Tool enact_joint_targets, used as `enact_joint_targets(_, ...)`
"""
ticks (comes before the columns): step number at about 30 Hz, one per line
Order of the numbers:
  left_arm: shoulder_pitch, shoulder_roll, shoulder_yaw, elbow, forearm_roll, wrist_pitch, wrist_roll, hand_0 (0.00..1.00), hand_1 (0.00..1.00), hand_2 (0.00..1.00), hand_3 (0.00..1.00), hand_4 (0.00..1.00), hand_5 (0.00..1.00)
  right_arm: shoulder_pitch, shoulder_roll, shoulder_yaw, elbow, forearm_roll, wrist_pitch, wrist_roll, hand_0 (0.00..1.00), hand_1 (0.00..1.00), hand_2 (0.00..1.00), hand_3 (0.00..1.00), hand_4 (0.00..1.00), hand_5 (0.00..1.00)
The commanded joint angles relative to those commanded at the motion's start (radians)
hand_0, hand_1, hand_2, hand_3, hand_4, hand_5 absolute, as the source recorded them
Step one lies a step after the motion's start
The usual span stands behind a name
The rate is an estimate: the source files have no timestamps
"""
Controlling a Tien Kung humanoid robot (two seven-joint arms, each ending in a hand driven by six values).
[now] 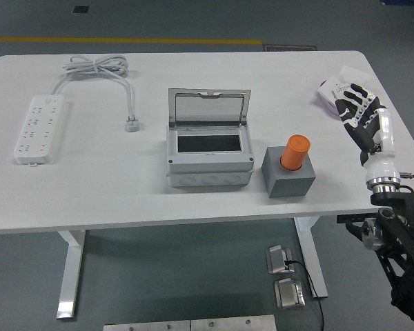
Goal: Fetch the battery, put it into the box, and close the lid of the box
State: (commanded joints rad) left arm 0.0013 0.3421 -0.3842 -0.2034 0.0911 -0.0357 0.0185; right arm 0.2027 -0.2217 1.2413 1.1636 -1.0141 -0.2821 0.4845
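An orange cylindrical battery [295, 152] stands upright in a grey block holder [289, 173] right of centre on the white table [124, 186]. A grey box [208, 157] sits at the table's centre with its clear lid [209, 107] raised at the back. My right hand [357, 103] hovers over the table's right edge, fingers spread and empty, well right of the battery. The left arm is out of view.
A white power strip [39, 129] with a coiled cable [100, 67] and plug [132, 124] lies at the left. A small white object [329, 89] lies under my right hand's fingertips near the right edge.
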Motion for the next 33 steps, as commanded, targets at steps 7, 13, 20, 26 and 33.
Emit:
enact_joint_targets(7,-0.004,-0.002,0.021,-0.001,-0.013,-0.001,0.001,0.622,0.677,0.606,0.648,0.722,0.199,0.041,0.023,-0.08,-0.053,0.022,0.003,0.003,0.743,0.692,0.692,0.765,0.945,0.453)
enact_joint_targets(13,-0.007,-0.005,0.031,-0.001,-0.016,-0.001,0.002,0.622,0.677,0.606,0.648,0.722,0.198,0.072,0.03,-0.122,-0.111,0.041,0.009,0.003,0.742,0.692,0.688,0.765,0.946,0.46)
enact_joint_targets(20,-0.006,-0.004,0.043,0.0,-0.023,-0.001,0.003,0.622,0.677,0.607,0.648,0.722,0.198,0.086,0.035,-0.159,-0.144,0.064,0.015,0.004,0.746,0.694,0.688,0.764,0.944,0.46)
enact_joint_targets(26,-0.01,-0.006,0.051,0.0,-0.026,-0.001,0.004,0.621,0.677,0.607,0.647,0.722,0.198,0.098,0.042,-0.205,-0.168,0.071,0.02,-0.003,0.743,0.695,0.689,0.763,0.938,0.449)
enact_joint_targets(33,-0.01,-0.01,0.068,0.0,-0.036,-0.002,0.005,0.621,0.677,0.607,0.647,0.721,0.197,0.099,0.042,-0.222,-0.171,0.07,0.027,-0.012,0.74,0.686,0.68,0.76,0.92,0.426)
